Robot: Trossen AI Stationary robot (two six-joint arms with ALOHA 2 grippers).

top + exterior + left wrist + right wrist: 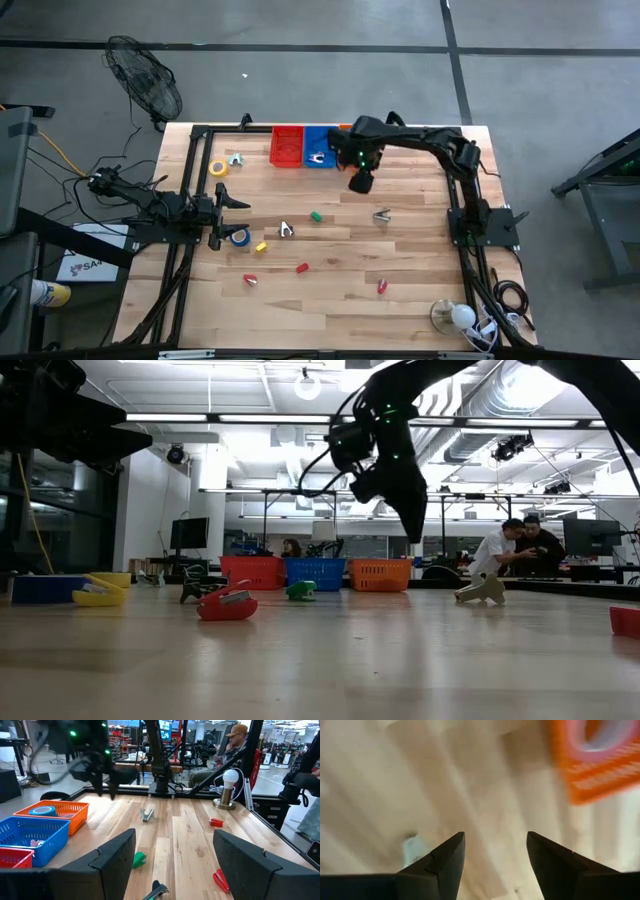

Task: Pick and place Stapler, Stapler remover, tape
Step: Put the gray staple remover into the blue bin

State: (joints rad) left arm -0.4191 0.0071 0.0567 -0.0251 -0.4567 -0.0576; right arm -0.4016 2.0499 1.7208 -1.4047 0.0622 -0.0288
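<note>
Three small red staplers [302,267] [250,280] [382,287] lie on the wooden table's near half. Two silver stapler removers [286,230] [382,215] lie mid-table, and a third [318,156] sits in the blue basket. A yellow tape roll [218,168] and a blue tape roll [240,237] lie flat at the left. Another blue roll [42,811] lies in the orange basket. My right gripper [360,182] [495,852] hangs open above the table, just near of the baskets, pointing down, with nothing between its fingers. My left gripper [232,203] [172,855] waits open at the left edge.
Red [287,146], blue [320,140] and orange [55,810] baskets stand in a row at the far edge. A green piece [316,215], a yellow block [261,246] and a teal piece [235,158] lie on the table. A lamp bulb [455,316] stands at the near right corner.
</note>
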